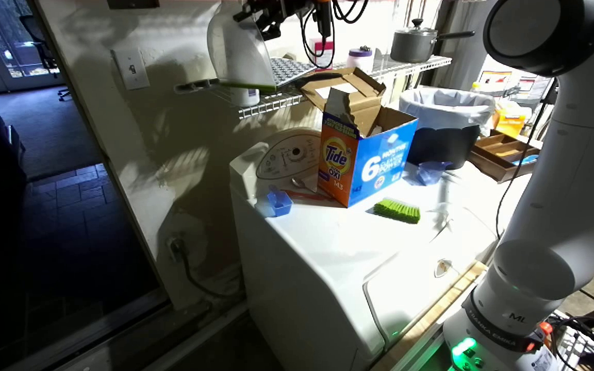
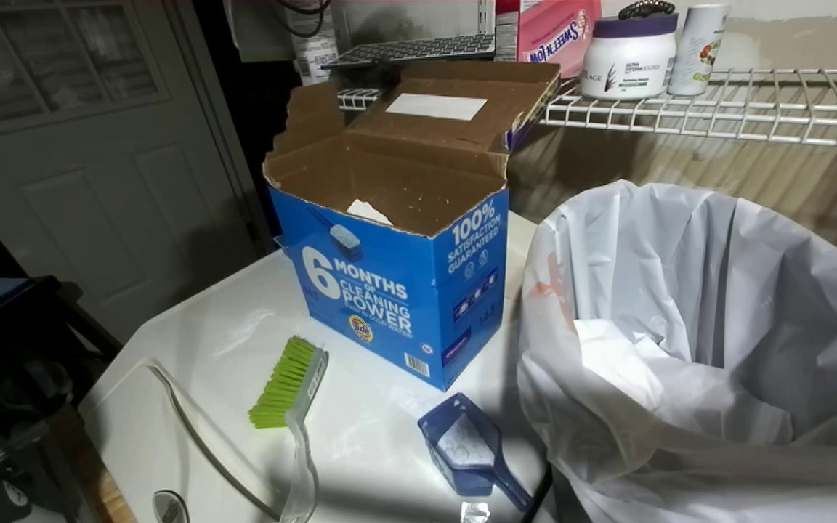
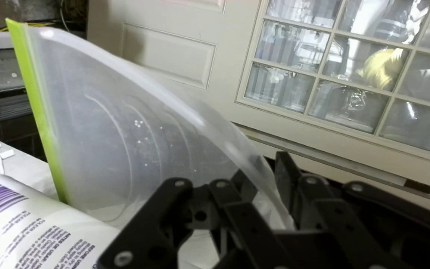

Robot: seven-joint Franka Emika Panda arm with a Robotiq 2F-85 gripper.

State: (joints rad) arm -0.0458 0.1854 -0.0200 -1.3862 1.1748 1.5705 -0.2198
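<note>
Pale wall: streaked with hard light and shadow.
White machine: stands by the wall, a dial panel at the back of its top.
Wire shelf: runs along the wall above that panel.
Bin: black below, lined with a pale bag that covers its rim.
Tide box: upright beside the bin, flaps open, brown inside showing.
Dustpan: translucent, green lip turned down, at the shelf's end in an exterior view.
Keyboard: on the shelf behind the box.
Gripper: narrow, fingers on either side of the dustpan's rim, holding it.
Brush: lies on the machine near the box, green bristles showing.
Bottle: white, just beside the dustpan in the wrist view.
Blue scoop: near the box and the bin.
Second scoop: near the dial panel.
</note>
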